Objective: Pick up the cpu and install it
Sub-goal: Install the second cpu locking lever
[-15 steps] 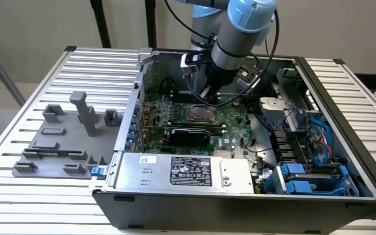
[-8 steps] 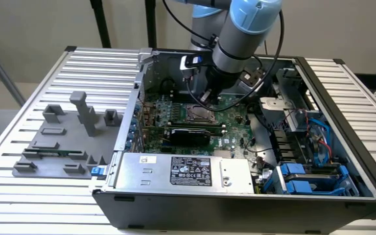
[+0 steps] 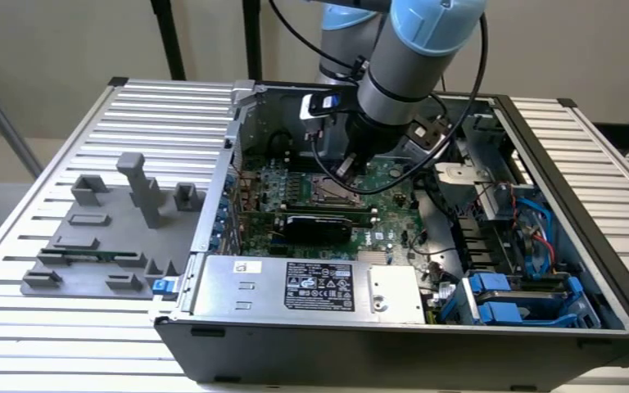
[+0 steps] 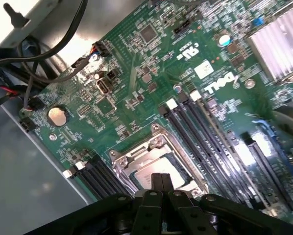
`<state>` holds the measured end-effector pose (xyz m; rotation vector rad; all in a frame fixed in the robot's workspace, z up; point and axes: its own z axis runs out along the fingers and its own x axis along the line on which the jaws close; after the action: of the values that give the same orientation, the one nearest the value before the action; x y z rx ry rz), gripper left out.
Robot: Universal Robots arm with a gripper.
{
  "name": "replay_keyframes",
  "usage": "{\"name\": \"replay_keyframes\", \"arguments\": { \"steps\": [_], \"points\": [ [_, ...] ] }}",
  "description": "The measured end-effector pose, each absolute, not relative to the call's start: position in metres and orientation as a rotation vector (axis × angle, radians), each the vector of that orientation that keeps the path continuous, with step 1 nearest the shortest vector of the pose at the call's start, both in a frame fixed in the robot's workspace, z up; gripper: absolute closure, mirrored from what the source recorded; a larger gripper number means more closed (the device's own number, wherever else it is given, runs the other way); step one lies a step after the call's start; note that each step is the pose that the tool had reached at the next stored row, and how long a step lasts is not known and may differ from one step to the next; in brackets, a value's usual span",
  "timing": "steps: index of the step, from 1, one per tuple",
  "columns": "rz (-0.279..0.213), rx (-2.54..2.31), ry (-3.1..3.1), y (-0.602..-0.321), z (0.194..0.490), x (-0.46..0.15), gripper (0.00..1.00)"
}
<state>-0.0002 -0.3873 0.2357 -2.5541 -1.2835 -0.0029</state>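
On the exterior view's left, a grey plastic fixture (image 3: 112,237) with upright blocks and shallow slots sits on the ribbed, slatted metal counter (image 3: 63,344). Right of it lies an open black computer case (image 3: 402,344), its interior exposed from above. Near edge of the case: silver power supply box (image 3: 309,288) with a black label. Beyond that, a green motherboard (image 3: 326,192), densely populated, with a black expansion card (image 3: 317,223) lying across it. The robot arm (image 3: 408,65), blue and grey cylindrical segments, descends from the far side into the case; the hand (image 3: 347,169) is low over the socket area. In the wrist view the hand (image 4: 161,183) shows two dark fingers pressed together, no gap between them, their tips at or just over the cpu (image 4: 158,172); contact cannot be confirmed. The cpu is a flat square with a pale metal top, lying flat inside the shiny metal socket frame (image 4: 151,156) on the board, squared to the frame; no long axis to speak of. Long black memory slots (image 4: 200,137) flank the socket. A coin battery (image 4: 57,116) sits on the board. On the exterior view's right, blue drive caddies (image 3: 511,299) and bundled cables (image 3: 527,233).
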Motion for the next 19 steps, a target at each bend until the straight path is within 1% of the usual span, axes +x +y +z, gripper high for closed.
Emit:
{"name": "replay_keyframes", "arguments": {
  "steps": [5,19],
  "points": [
    [-0.003,-2.554,-1.283,-0.4,0.241,-0.004,0.89],
    [0.01,-2.551,-1.28,-0.41,0.243,-0.036,0.89]
  ]
}}
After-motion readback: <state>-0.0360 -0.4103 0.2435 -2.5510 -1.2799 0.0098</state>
